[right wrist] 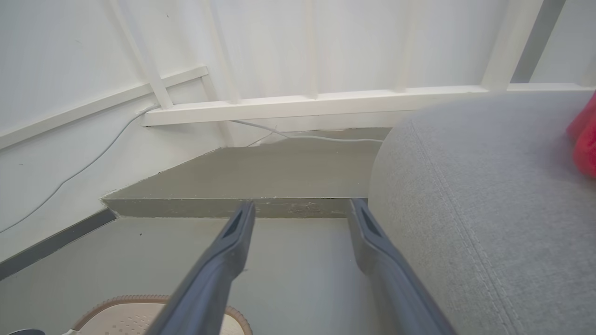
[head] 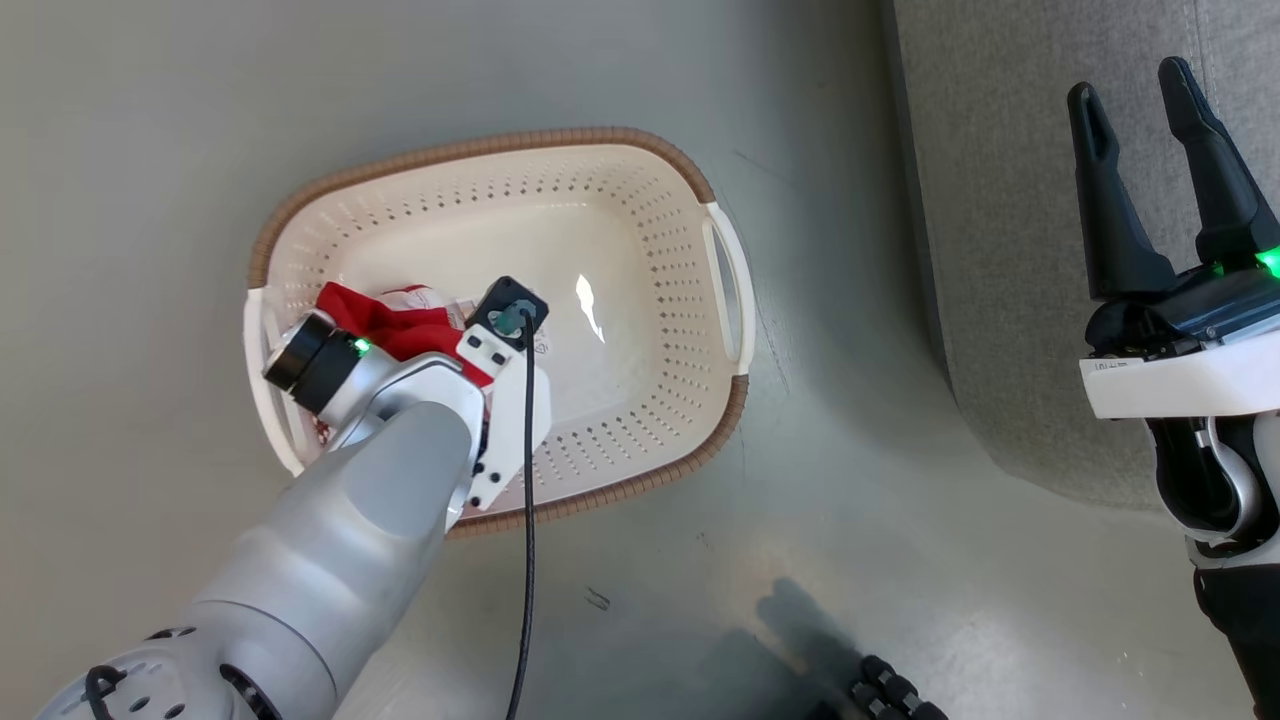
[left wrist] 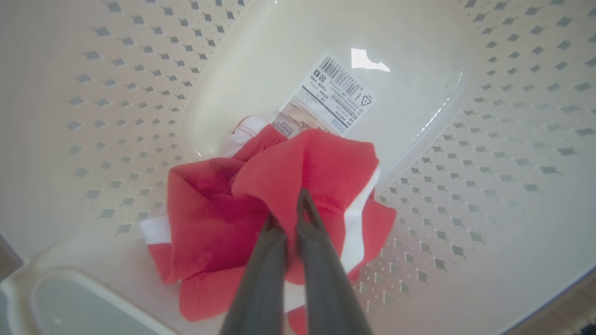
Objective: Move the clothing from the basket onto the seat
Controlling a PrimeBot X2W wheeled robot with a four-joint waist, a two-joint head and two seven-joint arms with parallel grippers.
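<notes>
Down in the basket (left wrist: 489, 139) the left gripper (left wrist: 288, 207) pinches the red clothing (left wrist: 209, 218) to lift it out, while the right gripper (head: 1135, 95) hangs beside the grey sofa (right wrist: 489, 209), fingers apart.

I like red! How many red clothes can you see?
2: one red bunch in the basket, pinched by the left end effector; one red piece on the seat. The bunch may hide more.
</notes>
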